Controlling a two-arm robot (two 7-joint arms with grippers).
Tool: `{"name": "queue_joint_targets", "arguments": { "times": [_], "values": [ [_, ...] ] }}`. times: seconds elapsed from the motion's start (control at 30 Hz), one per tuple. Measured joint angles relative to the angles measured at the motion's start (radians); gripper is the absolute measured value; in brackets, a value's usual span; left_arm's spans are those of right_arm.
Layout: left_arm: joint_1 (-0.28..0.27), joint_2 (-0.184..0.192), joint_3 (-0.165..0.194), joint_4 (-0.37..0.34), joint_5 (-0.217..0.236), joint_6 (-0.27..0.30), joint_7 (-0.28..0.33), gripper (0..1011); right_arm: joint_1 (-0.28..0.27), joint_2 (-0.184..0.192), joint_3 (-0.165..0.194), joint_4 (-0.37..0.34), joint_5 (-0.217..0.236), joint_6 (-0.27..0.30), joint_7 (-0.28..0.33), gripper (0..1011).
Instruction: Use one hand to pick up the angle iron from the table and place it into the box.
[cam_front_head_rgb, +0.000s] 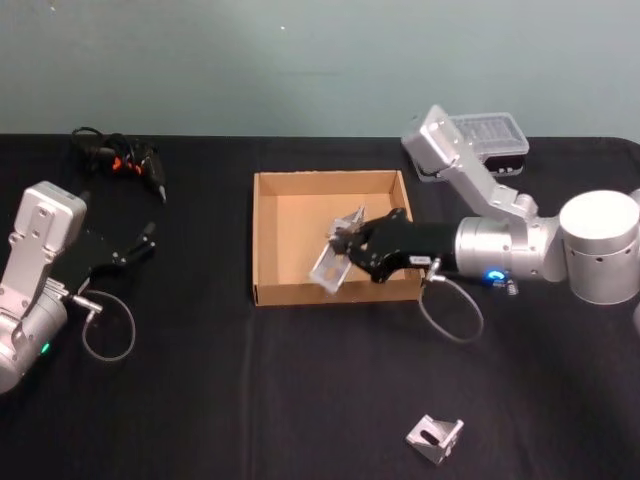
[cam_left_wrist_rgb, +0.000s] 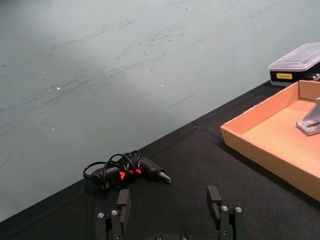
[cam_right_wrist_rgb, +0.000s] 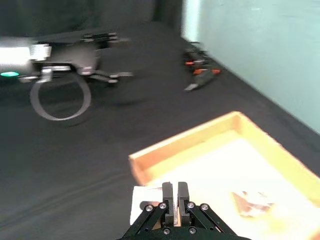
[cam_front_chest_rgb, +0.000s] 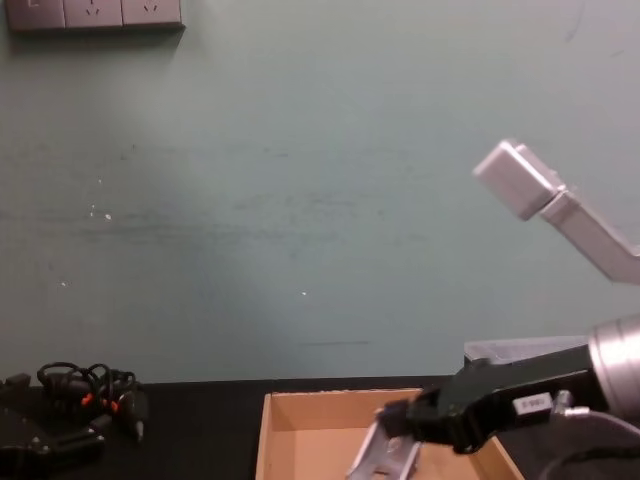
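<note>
The angle iron (cam_front_head_rgb: 333, 262) is a small bent bracket of pale, shiny metal, with two flat flanges meeting at a corner and a slot cut in one face. It hangs tilted in the right gripper (cam_front_head_rgb: 345, 245), whose fingers (cam_right_wrist_rgb: 175, 192) are pressed close together, pinching one thin flange. It sits within the outline of the box (cam_front_head_rgb: 268, 240), near the middle of the floor. Whether its low end touches the cardboard I cannot tell.

The arm comes in over the box's low wall at 3 o'clock. The bracket's lower end is close to the near wall at 6 o'clock. From 9 round to 12 o'clock of it, the tan floor lies bare.

A second angle iron (cam_front_head_rgb: 435, 438) lies on the table (cam_front_head_rgb: 300, 400) at 5 o'clock from the box, well apart from it. A clear-lidded case (cam_front_head_rgb: 490, 140) sits at 2 o'clock, and a black corded tool (cam_front_head_rgb: 125, 160) at 10 o'clock.

The left gripper (cam_front_head_rgb: 145, 240) rests at 9 o'clock, fingers (cam_left_wrist_rgb: 122, 202) spread wide and holding nothing, with open black tabletop between it and the box.
</note>
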Motion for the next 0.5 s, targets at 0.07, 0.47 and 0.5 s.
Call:
{"name": "queue_joint_targets", "arguments": {
  "times": [0.07, 0.47, 0.5],
  "values": [
    [0.000, 0.000, 0.000, 0.000, 0.000, 0.000, 0.000, 1000, -0.014, 0.003, 0.025, -0.001, -0.004, -0.001, -0.042, 65],
    [0.000, 0.000, 0.000, 0.000, 0.000, 0.000, 0.000, 1000, -0.005, -0.051, 0.077, 0.111, -0.041, -0.038, -0.117, 65],
    [0.000, 0.000, 0.000, 0.000, 0.000, 0.000, 0.000, 1000, 0.000, -0.058, 0.077, 0.124, -0.044, -0.044, -0.115, 65]
  ]
}}
